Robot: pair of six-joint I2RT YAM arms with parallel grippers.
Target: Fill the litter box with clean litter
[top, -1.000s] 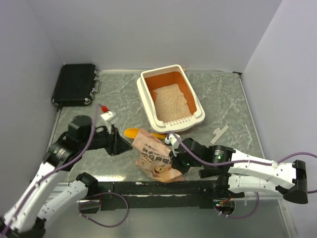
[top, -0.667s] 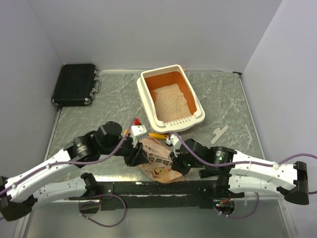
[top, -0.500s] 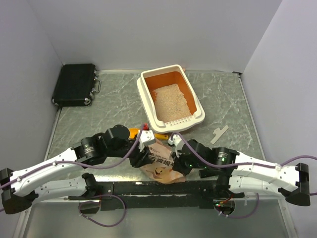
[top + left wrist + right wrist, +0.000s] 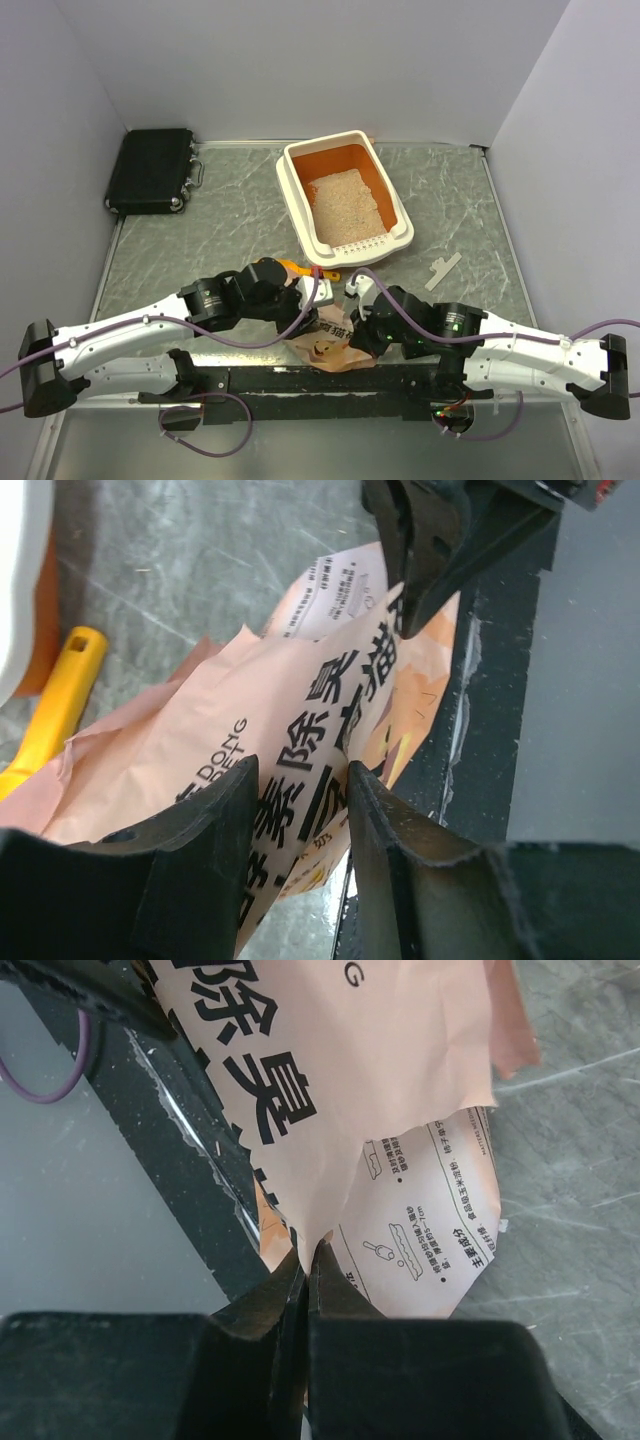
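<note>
Grey marbled table (image 4: pixel 240 205), white walls. 1 litter box (image 4: pixel 345 200) w/ clean litter (image 4: pixel 345 208) beyond both grippers, 1 black case (image 4: pixel 152 169), 1 scoop (image 4: pixel 45 716). Right gripper (image 4: pixel 305 1255) pinched tight on bag (image 4: pixel 280 750); left gripper (image 4: pixel 300 780) part-open astride bag.

Black case (image 4: pixel 152 170) in far-left corner. Peach-pink printed bag (image 4: pixel 330 335) crumpled at near table edge, yellow scoop (image 4: pixel 297 268) just beyond it. Small white bracket (image 4: pixel 441 270) lying right.

Light: we see even, bright, diffuse overhead lighting.
Shadows: soft and short beside the litter box (image 4: pixel 345 202).
Glare: faint sheen on the table (image 4: pixel 240 215).
Focus: our wrist views blur the near fingers (image 4: pixel 210 870).
</note>
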